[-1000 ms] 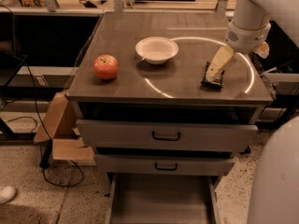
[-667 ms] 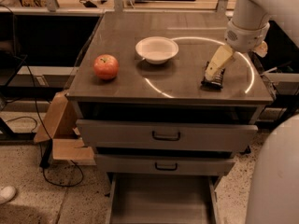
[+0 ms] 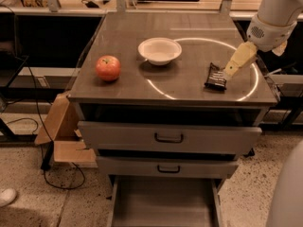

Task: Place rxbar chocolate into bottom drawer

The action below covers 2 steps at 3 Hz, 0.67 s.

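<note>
- Camera view is showing a grey metal cabinet (image 3: 189, 86) standing in the middle, its top carrying three things.
- The bottom drawer (image 3: 163, 205) is sitting pulled out at the near edge, baring its grey tray.
- The two upper drawers (image 3: 168, 137) are sitting above it.
- The white arm (image 3: 277, 18) is reaching in from the far right.
- The gripper (image 3: 239, 60) is angling down over the right of the top, just beside the bar's right end; it is spread wide open.
- A cardboard box (image 3: 59, 126) is leaning at the cabinet's left.
- A white bowl (image 3: 159, 50) is resting at the far centre.
- A red apple (image 3: 108, 68) is lying on the left.
- The rxbar chocolate (image 3: 215, 76) is lying flat on the right of the top, well apart from the apple.
</note>
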### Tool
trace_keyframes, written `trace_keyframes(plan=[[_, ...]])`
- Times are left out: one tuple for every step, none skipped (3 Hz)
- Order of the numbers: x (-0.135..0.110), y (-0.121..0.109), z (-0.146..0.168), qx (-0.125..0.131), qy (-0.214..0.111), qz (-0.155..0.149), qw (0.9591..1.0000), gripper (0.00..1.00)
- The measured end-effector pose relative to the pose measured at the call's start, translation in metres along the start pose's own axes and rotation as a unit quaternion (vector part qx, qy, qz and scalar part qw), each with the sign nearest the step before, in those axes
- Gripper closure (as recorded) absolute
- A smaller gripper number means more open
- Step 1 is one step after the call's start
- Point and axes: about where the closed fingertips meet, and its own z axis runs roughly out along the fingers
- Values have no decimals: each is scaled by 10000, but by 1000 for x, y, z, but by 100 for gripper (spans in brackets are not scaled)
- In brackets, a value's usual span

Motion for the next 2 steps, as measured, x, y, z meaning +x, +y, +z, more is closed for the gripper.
trace_keyframes(plan=[[-1, 0, 1, 7, -14, 8, 10000, 0], [-8, -1, 3, 27, -132, -71, 9999, 0]])
